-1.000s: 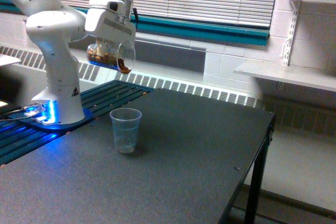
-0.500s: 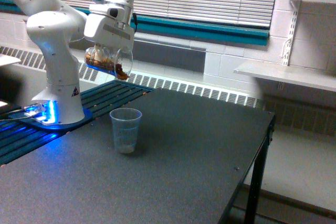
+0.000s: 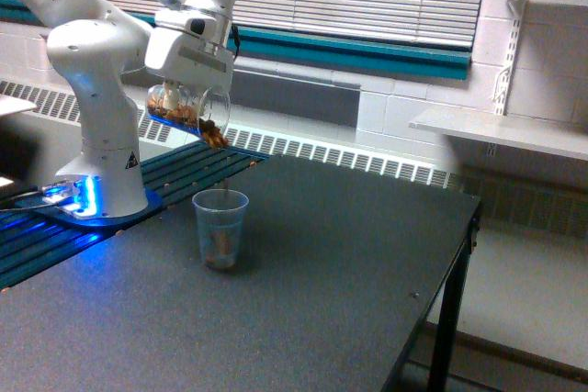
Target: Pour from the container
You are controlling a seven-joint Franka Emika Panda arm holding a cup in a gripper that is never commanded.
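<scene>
Nearest me, the plastic cup (image 3: 220,228) stands upright on the dark table (image 3: 312,263), brown bits inside. Above it my gripper (image 3: 188,80) grasps the container (image 3: 188,109), tipped down, contents at its lip.

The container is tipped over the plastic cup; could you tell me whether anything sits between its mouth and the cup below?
Nothing visible does. The container, held tilted by the gripper, hangs above the plastic cup, and only brown contents falling from its lip cross the open gap. The table around the cup carries no other object.
</scene>
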